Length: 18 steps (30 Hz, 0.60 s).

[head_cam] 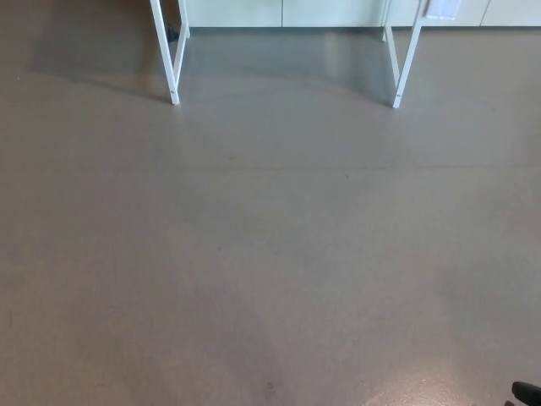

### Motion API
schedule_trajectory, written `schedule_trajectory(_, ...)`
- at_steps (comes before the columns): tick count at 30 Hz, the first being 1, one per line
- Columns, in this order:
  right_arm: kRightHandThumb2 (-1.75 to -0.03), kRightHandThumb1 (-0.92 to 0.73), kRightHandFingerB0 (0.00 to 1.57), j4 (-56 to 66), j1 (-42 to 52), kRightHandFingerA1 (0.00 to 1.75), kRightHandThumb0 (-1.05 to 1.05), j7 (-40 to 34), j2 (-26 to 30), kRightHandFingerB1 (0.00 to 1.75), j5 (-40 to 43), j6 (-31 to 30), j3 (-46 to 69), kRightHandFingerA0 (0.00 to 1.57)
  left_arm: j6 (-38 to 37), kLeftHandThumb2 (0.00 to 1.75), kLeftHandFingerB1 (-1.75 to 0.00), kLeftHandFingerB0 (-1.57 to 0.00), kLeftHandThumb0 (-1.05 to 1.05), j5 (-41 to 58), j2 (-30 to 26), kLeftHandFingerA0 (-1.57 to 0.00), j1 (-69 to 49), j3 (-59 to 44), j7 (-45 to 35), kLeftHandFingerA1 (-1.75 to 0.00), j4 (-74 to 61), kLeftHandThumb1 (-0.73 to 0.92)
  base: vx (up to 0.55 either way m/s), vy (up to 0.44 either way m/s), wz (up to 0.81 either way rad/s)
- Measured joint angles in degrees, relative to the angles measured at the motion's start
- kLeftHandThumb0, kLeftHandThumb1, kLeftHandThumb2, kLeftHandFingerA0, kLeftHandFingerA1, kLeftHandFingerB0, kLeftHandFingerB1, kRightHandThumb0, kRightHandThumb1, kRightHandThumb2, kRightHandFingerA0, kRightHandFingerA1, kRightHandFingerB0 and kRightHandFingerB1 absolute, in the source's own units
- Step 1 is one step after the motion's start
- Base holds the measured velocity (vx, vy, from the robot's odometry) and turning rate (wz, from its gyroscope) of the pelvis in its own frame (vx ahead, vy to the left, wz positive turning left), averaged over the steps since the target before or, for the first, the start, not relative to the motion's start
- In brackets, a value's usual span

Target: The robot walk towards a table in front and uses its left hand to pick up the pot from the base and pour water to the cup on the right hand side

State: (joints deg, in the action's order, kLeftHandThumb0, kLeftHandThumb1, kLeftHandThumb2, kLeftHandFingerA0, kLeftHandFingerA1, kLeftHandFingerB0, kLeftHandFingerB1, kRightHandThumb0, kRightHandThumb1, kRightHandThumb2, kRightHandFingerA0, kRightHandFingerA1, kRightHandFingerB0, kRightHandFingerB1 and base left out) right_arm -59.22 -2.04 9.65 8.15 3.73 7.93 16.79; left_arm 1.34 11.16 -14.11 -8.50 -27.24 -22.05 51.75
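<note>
Head view, the only one you get: mostly bare grey floor (270,254), matte, with a faint sheen patch toward the bottom right. Use the white table legs as your landmark. The left legs (172,59) stand at the top left, the right legs (404,59) at the top right; each side shows a front leg and a back leg joined low down, feet on the floor. Only the legs show, the tabletop is cut off above the frame. So the pot, its base and the cup are out of your picture; you can't place them. Behind the legs, a pale wall or cabinet front (279,12) runs along the top edge, with a dark shadow on the floor between the legs. Far below the right legs, at the bottom right corner, a small black shape (527,393) pokes in; can't tell what it is. Neither robot hand shows, so you can't tell whether their fingers are apart or closed.
</note>
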Motion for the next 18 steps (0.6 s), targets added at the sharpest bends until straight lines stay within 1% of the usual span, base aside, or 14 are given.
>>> schedule_trajectory(1, -0.68, -0.57, 0.34, -0.1, 0.1, 0.8, -0.42, -0.1, 0.0, 0.57, 0.0, 0.2, -0.2, 0.54, -0.2, 0.6, -0.37, -0.34, -0.12, 0.2, 0.0, -0.45, -0.4, 0.1, -0.1, -0.45, 0.1, 0.71, 0.16, 0.009, 0.52)
schedule_trajectory(3, -0.7, -0.57, 0.34, -0.2, 0.4, 0.81, -0.42, -0.1, 0.1, 0.58, 0.0, 0.5, -0.5, 0.57, -0.5, 0.6, -0.37, -0.35, -0.11, 0.3, 0.1, -0.46, -1.3, 0.3, -0.3, -0.45, 0.2, 0.7, 0.12, -0.001, 0.12)
schedule_trajectory(4, -0.7, -0.57, 0.34, -0.5, 1.1, 0.81, -0.42, -0.2, 0.1, 0.58, -0.1, 0.7, -0.7, 0.57, -0.9, 0.6, -0.37, -0.35, -0.11, 0.4, 0.0, -0.46, -1.9, 0.4, -0.4, -0.45, 0.4, 0.7, -0.03, -0.065, 0.08)
schedule_trajectory(5, -0.71, -0.58, 0.34, -0.6, 1.4, 0.81, -0.42, -0.2, 0.1, 0.57, -0.1, 0.7, -0.8, 0.58, -1.1, 0.62, -0.39, -0.34, -0.15, 0.5, 0.0, -0.43, -2.1, 0.5, -0.5, -0.45, 0.4, 0.67, -0.12, 0.073, 0.12)
schedule_trajectory(6, -0.72, -0.56, 0.34, -0.8, 2.2, 0.81, -0.41, -0.2, 0.3, 0.57, -0.2, 0.9, -1.1, 0.56, -1.6, 0.94, -0.51, -0.2, -0.08, 0.6, 0.0, -0.33, -2.7, 0.6, -0.6, -0.59, 0.7, 0.5, -0.14, 0.086, 0.41)
schedule_trajectory(9, -0.71, -0.54, 0.32, -1.2, 3.3, 0.85, -0.41, -0.3, 1.0, 0.57, -0.2, 1.2, -1.3, 0.56, -1.9, 0.94, -0.51, -0.2, -0.07, 1.0, 0.7, -0.29, -4.6, 0.7, -1.0, -0.57, 1.1, 0.49, -0.03, 0.049, -0.08)
schedule_trajectory(10, -0.7, -0.54, 0.33, -1.3, 3.3, 0.87, -0.42, -0.3, 1.1, 0.57, -0.2, 1.2, -1.3, 0.57, -1.9, 0.6, -0.36, -0.29, -0.08, 1.0, 0.7, -0.38, -4.7, 0.7, -1.1, -0.43, 1.1, 0.7, 0.03, 0.088, -0.05)
schedule_trajectory(11, -0.7, -0.54, 0.33, -1.7, 3.4, 0.87, -0.42, -0.3, 1.1, 0.57, -0.1, 1.3, -1.3, 0.57, -2.0, 0.6, -0.36, -0.29, -0.08, 1.3, 0.7, -0.38, -5.1, 0.7, -1.2, -0.43, 1.3, 0.7, 0.06, 0.143, -0.02)
schedule_trajectory(12, -0.7, -0.54, 0.33, -1.8, 3.4, 0.87, -0.43, -0.3, 1.1, 0.58, -0.1, 1.4, -1.3, 0.58, -2.0, 0.94, -0.51, -0.19, -0.06, 1.3, 0.7, -0.27, -5.2, 0.7, -1.3, -0.57, 1.4, 0.5, 0.06, 0.185, -0.1)
schedule_trajectory(14, -0.7, -0.55, 0.32, -2.3, 3.3, 0.85, -0.44, -0.3, 1.2, 0.56, -0.1, 1.6, -1.4, 0.56, -2.0, 0.94, -0.51, -0.19, -0.07, 1.5, 0.6, -0.3, -5.4, 0.7, -1.7, -0.58, 1.5, 0.5, 0.08, 0.265, -0.18)
schedule_trajectory(15, -0.7, -0.56, 0.33, -2.5, 3.3, 0.85, -0.45, -0.3, 1.0, 0.57, -0.1, 1.8, -1.5, 0.58, -2.1, 0.62, -0.37, -0.29, -0.11, 1.6, 0.4, -0.41, -5.4, 0.7, -1.9, -0.44, 1.8, 0.72, 0.18, 0.38, 0.21)
schedule_trajectory(16, -0.7, -0.56, 0.33, -2.5, 3.3, 0.85, -0.45, -0.2, 1.0, 0.57, 0.0, 2.0, -1.6, 0.58, -2.1, 0.62, -0.37, -0.29, -0.11, 1.6, 0.7, -0.41, -5.2, 0.9, -2.1, -0.44, 2.3, 0.72, 0.16, 0.562, -0.38)
schedule_trajectory(17, -0.69, -0.56, 0.36, -2.5, 3.3, 0.83, -0.46, -0.2, 0.7, 0.56, 0.0, 2.1, -1.9, 0.59, -2.3, 0.95, -0.51, -0.19, -0.07, 1.6, 0.4, -0.31, -5.1, 1.0, -2.2, -0.58, 2.3, 0.52, 0.15, 0.548, -0.21)
schedule_trajectory(18, -0.69, -0.56, 0.36, -2.6, 3.4, 0.83, -0.46, -0.1, 0.5, 0.56, 0.0, 2.1, -2.1, 0.59, -2.6, 0.95, -0.51, -0.19, -0.07, 1.6, -0.1, -0.31, -5.1, 0.9, -2.2, -0.58, 2.3, 0.52, 0.15, 0.545, 0.09)
